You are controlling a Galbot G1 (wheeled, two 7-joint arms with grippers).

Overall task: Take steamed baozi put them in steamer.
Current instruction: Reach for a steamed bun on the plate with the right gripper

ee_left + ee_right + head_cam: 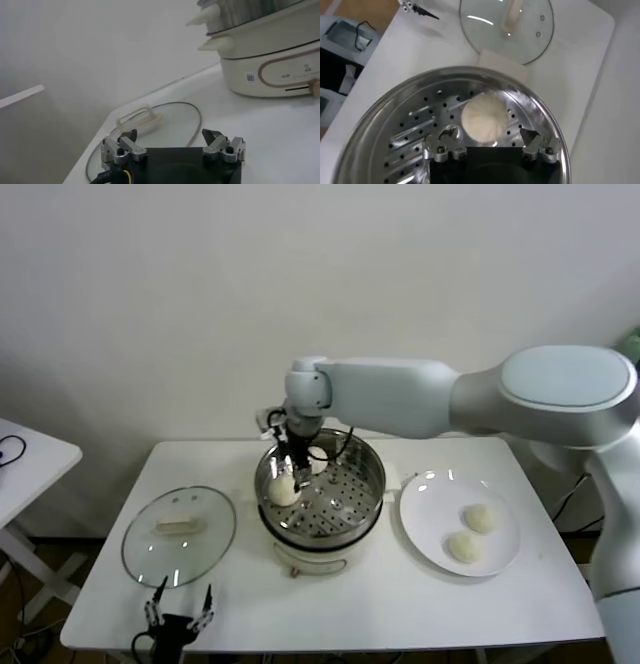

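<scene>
Two steamed baozi [283, 489] lie on the perforated tray of the steamer [350, 484], one of them on its left side. My right gripper [294, 468] hangs just over them, open, fingers spread wider than a bun. In the right wrist view one baozi [484, 119] rests on the tray [415, 130], clear of both fingertips of the right gripper [487, 134]. Two more baozi [480, 518] [463, 546] sit on the white plate [430, 494], right of the steamer. My left gripper [180, 609] waits open at the table's front left edge, holding nothing.
The glass lid [178, 534] with its white handle lies flat to the left of the steamer, just beyond my left gripper [170, 135]. The steamer's cream base [270, 65] stands mid-table. A small side table [30, 454] is at far left.
</scene>
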